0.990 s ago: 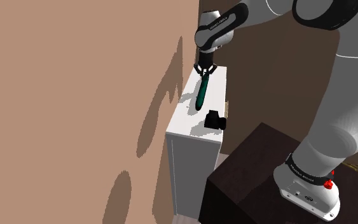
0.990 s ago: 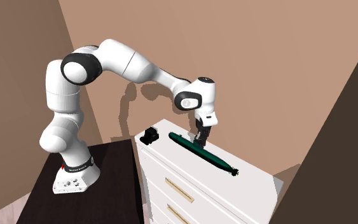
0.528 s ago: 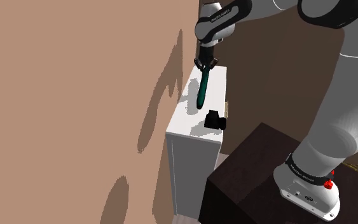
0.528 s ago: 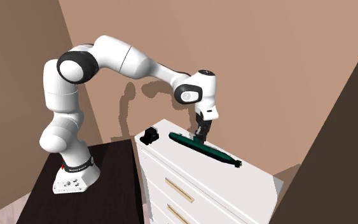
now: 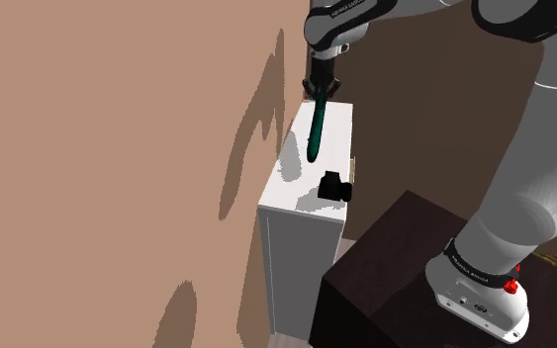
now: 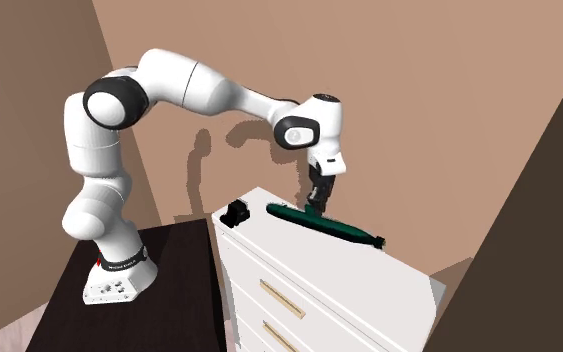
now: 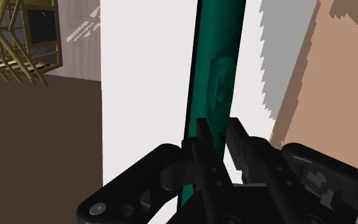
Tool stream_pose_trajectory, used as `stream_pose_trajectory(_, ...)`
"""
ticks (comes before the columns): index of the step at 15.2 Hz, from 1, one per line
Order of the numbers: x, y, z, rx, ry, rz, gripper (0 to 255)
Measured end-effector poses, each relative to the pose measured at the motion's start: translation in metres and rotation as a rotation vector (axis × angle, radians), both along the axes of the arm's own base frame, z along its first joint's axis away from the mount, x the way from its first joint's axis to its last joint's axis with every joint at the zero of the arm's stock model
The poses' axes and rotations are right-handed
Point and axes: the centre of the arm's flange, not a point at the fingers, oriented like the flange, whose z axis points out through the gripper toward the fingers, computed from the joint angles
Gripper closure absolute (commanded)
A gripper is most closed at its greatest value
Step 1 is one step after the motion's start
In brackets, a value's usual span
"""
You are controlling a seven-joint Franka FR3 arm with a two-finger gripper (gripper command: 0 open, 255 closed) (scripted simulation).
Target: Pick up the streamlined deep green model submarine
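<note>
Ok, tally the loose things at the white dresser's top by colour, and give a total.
Deep green: 1, the model submarine, clasped by the end effector.
Black: 1, the small black object.
Total: 2.

One green submarine (image 6: 337, 228), one black object (image 6: 237, 212), one dresser (image 6: 299, 258).

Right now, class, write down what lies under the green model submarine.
Under the submarine is the white dresser top, showing on both sides of the hull. The strip directly beneath is covered. The gripper clasps it.
</note>
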Motion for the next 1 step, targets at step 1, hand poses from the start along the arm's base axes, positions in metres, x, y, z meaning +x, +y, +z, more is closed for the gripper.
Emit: stream_pose_trajectory(1, -0.0001, -0.0002, 0.0033, 0.0, 0.0, 0.0, 255)
